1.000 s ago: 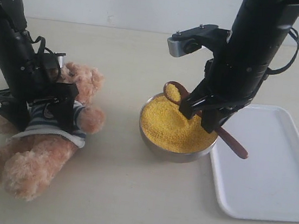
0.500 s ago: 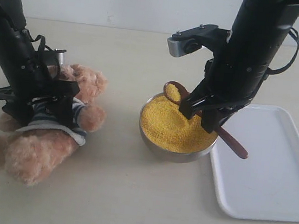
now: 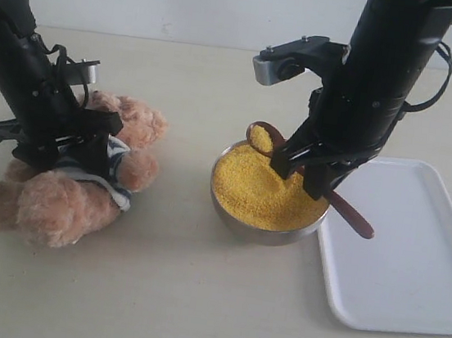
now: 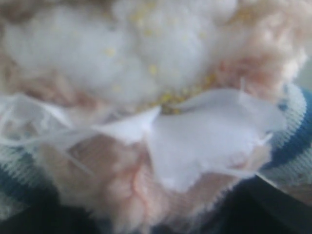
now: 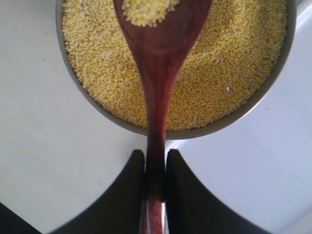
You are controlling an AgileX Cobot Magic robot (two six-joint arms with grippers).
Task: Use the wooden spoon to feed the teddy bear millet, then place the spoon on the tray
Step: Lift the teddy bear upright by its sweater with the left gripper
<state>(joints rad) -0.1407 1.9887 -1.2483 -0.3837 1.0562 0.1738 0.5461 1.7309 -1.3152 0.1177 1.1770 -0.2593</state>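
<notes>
Over the metal bowl (image 3: 250, 226) of millet (image 3: 260, 194), the right hand (image 3: 300, 171) pinches the loaded wooden spoon (image 3: 353, 219) by its handle, so a tilt in transit could spill grains; across the worktop (image 3: 194, 297) the left hand (image 3: 67, 156) straddles the teddy bear (image 3: 139, 125), grip unclear, which may slump.

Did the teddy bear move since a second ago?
Yes. The teddy bear has been tilted: its legs swung up towards the back, while the metal bowl stayed put.
</notes>
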